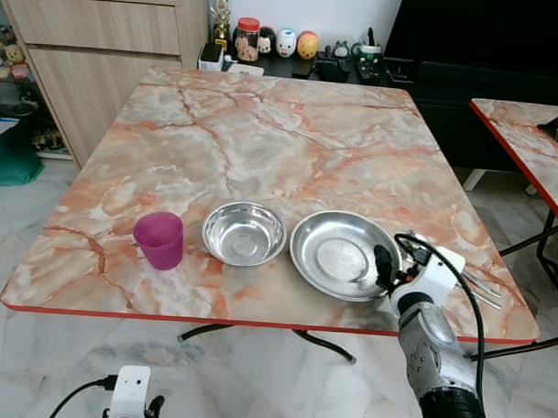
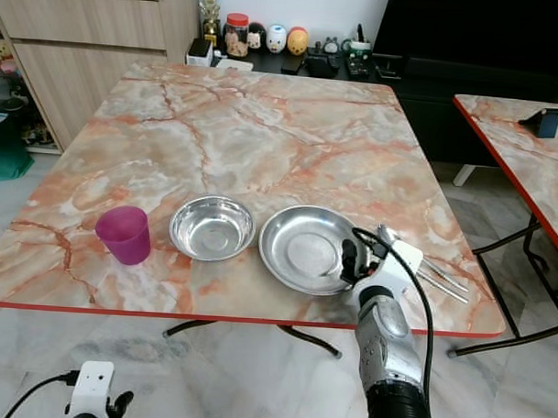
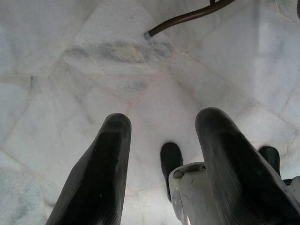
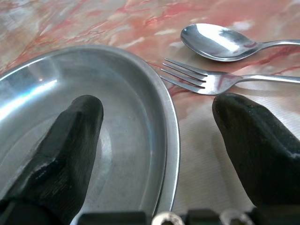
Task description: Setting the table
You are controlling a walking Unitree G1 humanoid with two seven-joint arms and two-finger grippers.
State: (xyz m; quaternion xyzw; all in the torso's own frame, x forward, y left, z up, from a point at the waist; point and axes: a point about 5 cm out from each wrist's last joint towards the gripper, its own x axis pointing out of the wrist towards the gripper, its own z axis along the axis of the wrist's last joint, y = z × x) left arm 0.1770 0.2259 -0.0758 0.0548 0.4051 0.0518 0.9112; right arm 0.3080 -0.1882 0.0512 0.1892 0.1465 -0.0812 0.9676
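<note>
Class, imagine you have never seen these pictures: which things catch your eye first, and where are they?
The pink cup, the steel bowl and the steel plate stand in a row along the marble table's near edge. The right end effector straddles the plate's right rim, fingers open, with a fork and spoon just beyond.

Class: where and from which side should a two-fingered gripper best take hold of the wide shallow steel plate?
Probably the wide shallow steel plate by its thin raised rim on the robot's right, near edge: the open right gripper already straddles it there, one finger inside, one outside.
</note>
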